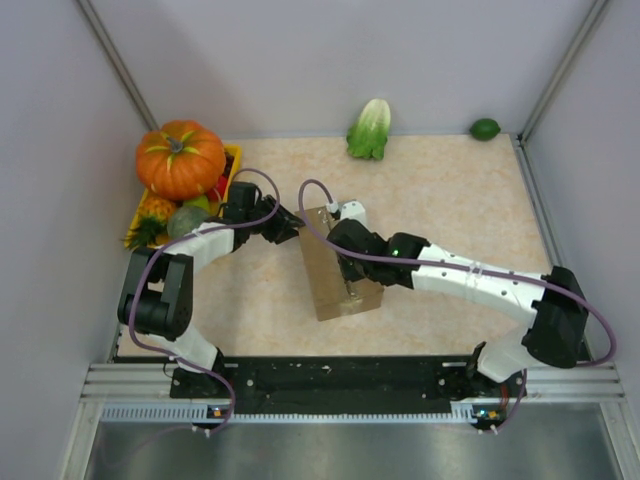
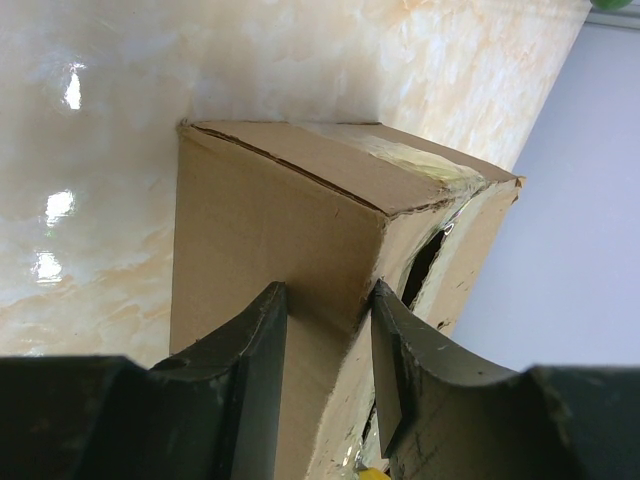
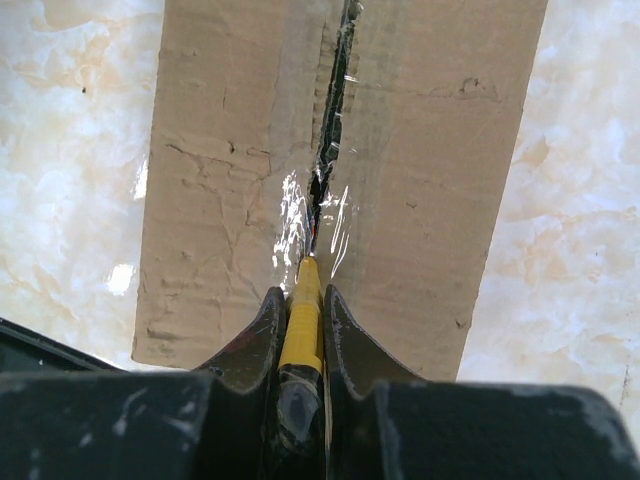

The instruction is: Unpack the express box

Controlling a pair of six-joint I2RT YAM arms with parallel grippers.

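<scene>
The express box is brown cardboard and lies mid-table with its taped centre seam up. My left gripper is at its far left corner. In the left wrist view the fingers straddle a box edge, with cardboard filling the gap at my left gripper. My right gripper hovers over the box top, shut on a yellow cutter. In the right wrist view the gripper points the cutter tip into the seam of the box. The tape ahead is split and a dark gap shows.
An orange pumpkin sits on a yellow basket of fruit at the far left, just behind the left arm. A green cabbage and a lime lie by the back wall. Grey walls enclose the table's sides.
</scene>
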